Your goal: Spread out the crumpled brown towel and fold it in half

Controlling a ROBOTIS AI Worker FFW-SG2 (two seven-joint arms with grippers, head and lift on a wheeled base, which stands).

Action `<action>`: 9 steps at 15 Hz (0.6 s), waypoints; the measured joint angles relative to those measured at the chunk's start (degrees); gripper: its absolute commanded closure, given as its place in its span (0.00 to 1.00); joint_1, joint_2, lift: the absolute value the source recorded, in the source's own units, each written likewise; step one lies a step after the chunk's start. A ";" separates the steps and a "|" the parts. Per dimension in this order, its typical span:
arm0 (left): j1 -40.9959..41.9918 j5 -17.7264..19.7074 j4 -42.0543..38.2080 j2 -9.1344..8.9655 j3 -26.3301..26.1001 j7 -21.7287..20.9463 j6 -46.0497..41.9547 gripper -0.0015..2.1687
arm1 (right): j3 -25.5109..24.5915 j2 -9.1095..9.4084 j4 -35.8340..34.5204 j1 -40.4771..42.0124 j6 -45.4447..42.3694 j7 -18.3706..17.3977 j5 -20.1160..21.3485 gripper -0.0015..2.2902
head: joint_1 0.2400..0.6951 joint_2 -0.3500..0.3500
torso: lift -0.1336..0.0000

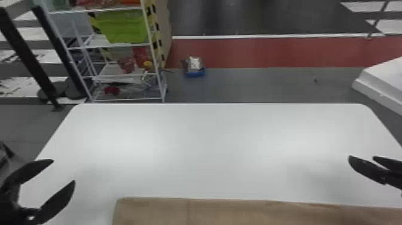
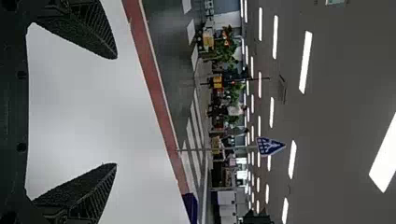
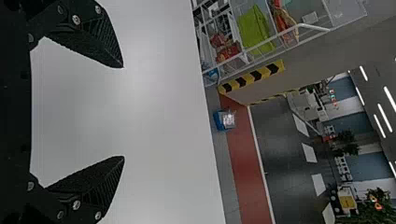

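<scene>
The brown towel (image 1: 239, 211) lies on the white table along its near side in the head view, its far edge fairly straight and its nearer part cut off by the bottom edge. My left gripper (image 1: 64, 170) stands open to the left of the towel, over the table's left side, touching nothing. On the right, my right gripper (image 1: 361, 156) is beyond the towel's far edge, also free of the cloth. In the left wrist view the left gripper (image 2: 116, 111) has its fingers wide apart. The right gripper (image 3: 124, 112) is likewise spread in the right wrist view, with bare tabletop behind it.
The white table (image 1: 209, 143) stretches forward from the towel. Past its far left corner stands a wire shelf (image 1: 125, 46) with bins, and a small blue box (image 1: 196, 71) sits on the floor behind. A white structure (image 1: 384, 77) stands at the far right.
</scene>
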 measured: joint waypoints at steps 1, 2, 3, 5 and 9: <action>-0.37 -0.28 0.05 0.00 0.26 -0.03 0.77 0.03 | 0.04 0.05 0.01 0.28 -0.05 0.00 0.12 0.09 | 1.00 0.65 | 0.07; -0.52 -0.45 0.17 0.00 0.37 -0.08 1.04 0.03 | 0.01 0.05 0.02 0.55 -0.09 0.04 0.18 0.09 | 1.00 0.65 | 0.07; -0.61 -0.56 0.43 0.00 0.41 -0.09 1.12 0.03 | -0.06 0.04 0.03 0.78 -0.16 0.08 0.21 0.09 | 1.00 0.65 | 0.07; -0.67 -0.60 0.72 0.05 0.44 -0.30 1.12 0.03 | -0.09 0.01 0.09 1.07 -0.19 0.09 0.27 0.09 | 1.00 0.65 | 0.07; -0.68 -0.54 0.78 0.07 0.92 -0.80 1.11 0.03 | 0.12 0.00 0.20 1.13 -0.21 0.09 0.32 0.09 | 1.00 0.66 | 0.07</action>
